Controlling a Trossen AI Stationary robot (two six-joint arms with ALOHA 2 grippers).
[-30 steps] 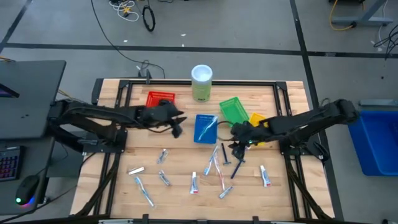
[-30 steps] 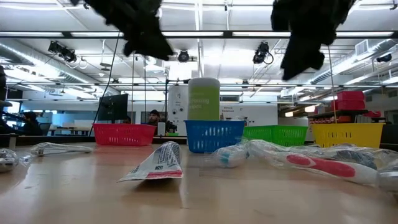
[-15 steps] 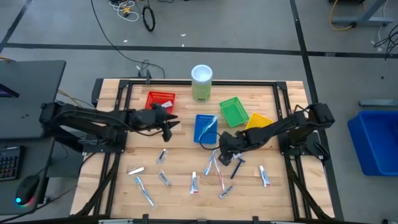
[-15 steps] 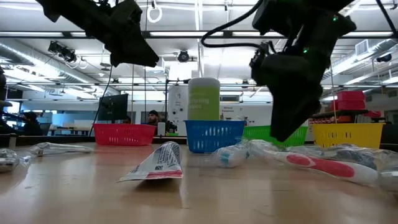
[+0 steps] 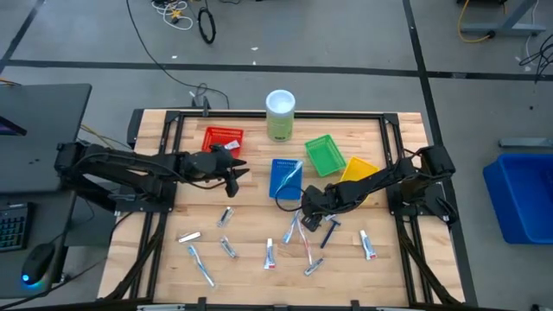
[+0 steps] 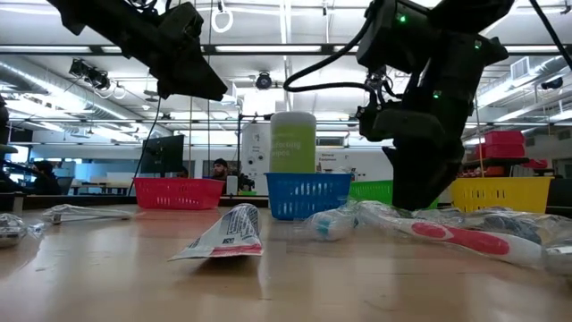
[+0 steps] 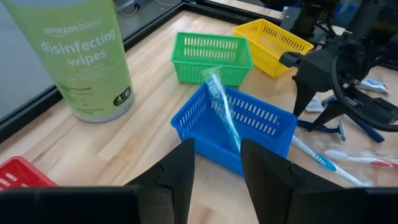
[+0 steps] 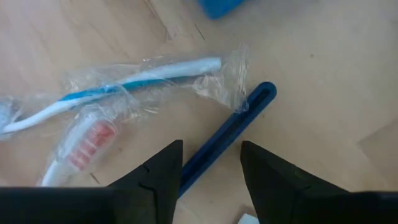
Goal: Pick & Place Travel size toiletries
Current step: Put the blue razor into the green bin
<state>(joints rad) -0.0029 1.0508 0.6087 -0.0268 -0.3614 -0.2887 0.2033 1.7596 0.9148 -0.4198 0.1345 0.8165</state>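
Travel toiletries lie scattered on the near half of the table: white tubes (image 5: 270,253) (image 5: 368,244), silvery sachets (image 5: 226,216), a wrapped toothbrush (image 5: 200,268). My right gripper (image 5: 308,206) (image 8: 210,149) is open and low over a dark blue razor (image 8: 230,140), whose handle runs between its fingers. Beside the razor lie a wrapped blue-white toothbrush (image 8: 124,84) and a red one (image 8: 81,143). My left gripper (image 5: 235,171) (image 7: 216,149) is open and raised, left of the blue basket (image 7: 261,121). A wrapped toothbrush (image 7: 221,106) leans out of that basket over its rim.
Red (image 5: 223,138), green (image 5: 325,154) and yellow (image 5: 359,168) mesh baskets sit in a row toward the far edge. A tall pale-green wipes canister (image 5: 280,115) stands behind them. Bare wood shows between the left gripper and the sachets. People show in the room behind.
My right gripper has swung from beside the yellow basket toward the table's left and near edge. It has come down over the razor and toothbrushes. My left gripper has drawn back a little from the blue basket toward the table's left, then held still.
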